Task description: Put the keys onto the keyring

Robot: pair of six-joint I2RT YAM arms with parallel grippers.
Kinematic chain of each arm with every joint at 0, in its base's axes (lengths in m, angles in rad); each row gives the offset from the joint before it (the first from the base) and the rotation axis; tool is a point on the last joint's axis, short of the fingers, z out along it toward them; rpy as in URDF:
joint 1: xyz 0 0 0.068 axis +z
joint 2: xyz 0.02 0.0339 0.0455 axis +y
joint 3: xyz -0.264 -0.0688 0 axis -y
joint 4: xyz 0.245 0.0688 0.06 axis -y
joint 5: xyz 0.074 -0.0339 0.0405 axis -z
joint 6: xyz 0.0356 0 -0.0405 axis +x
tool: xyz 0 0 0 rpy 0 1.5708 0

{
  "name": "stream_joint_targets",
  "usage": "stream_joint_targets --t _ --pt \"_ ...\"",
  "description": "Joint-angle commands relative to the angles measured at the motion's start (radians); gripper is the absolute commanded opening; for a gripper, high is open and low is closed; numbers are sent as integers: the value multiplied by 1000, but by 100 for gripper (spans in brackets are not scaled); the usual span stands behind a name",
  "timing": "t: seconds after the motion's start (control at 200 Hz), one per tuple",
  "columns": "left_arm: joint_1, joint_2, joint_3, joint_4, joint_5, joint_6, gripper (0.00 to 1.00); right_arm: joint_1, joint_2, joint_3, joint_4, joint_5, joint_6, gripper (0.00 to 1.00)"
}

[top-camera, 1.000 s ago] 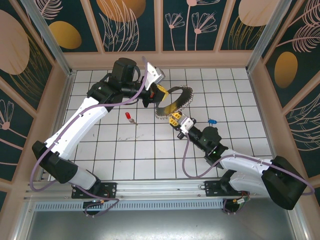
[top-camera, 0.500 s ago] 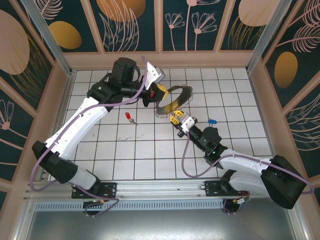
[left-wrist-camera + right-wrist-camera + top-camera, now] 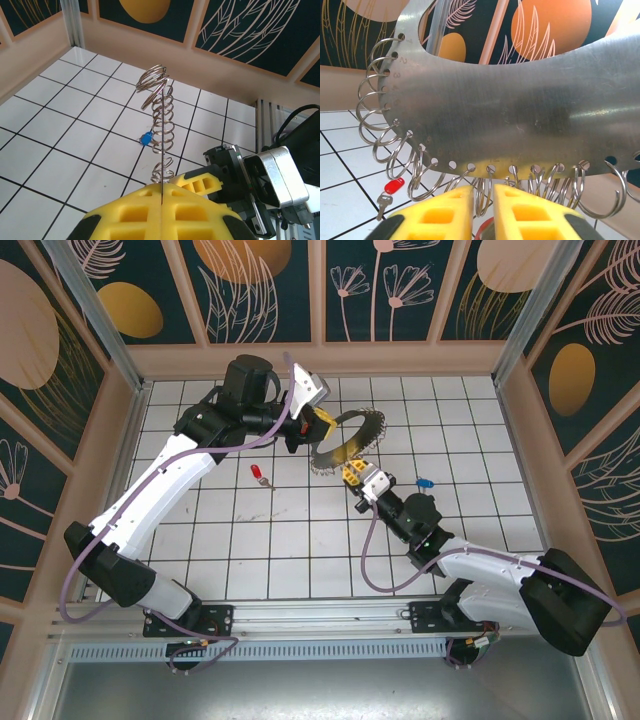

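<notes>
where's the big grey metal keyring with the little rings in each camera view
Top external: grey metal keyring fringed with split rings, centre of frame.
Left wrist: keyring edge-on, upright mid-frame in the shut left pincer.
Right wrist: its broad plate across the upper frame.
Shared landmark: white tiled floor.

White tiled floor (image 3: 300, 540) — boxed by tan-framed walls (image 3: 270, 290) of dark floral panels.

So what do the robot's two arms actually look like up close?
The left arm and right arm both have smooth white shells between chunky black joints. A thin purple cable loops loosely along each. The fingers are bright yellow plastic with square cut-out pockets, and a silvery block sits on the left wrist.
</notes>
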Motion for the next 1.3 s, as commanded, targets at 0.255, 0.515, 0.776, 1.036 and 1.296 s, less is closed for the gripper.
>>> stream_joint_targets --t 0.255,0.515,0.776,1.036,1.296 --pt "-3 -33 0 55 19 -20 0 7 12 36 45 8 18 11" --pt "-3 -35 -2 59 22 -24 0 7 30 47 48 32 12 12" --pt "-4 -25 1 64 -24 -75 0 3 20 27 43 72 -3 0" --pt "-1 -3 -19 113 -215 -241 0 -57 -52 0 -62 -34 13 0" --pt "24 9 -154 285 -185 -452 0 -177 -125 9 -165 -276 94 0"
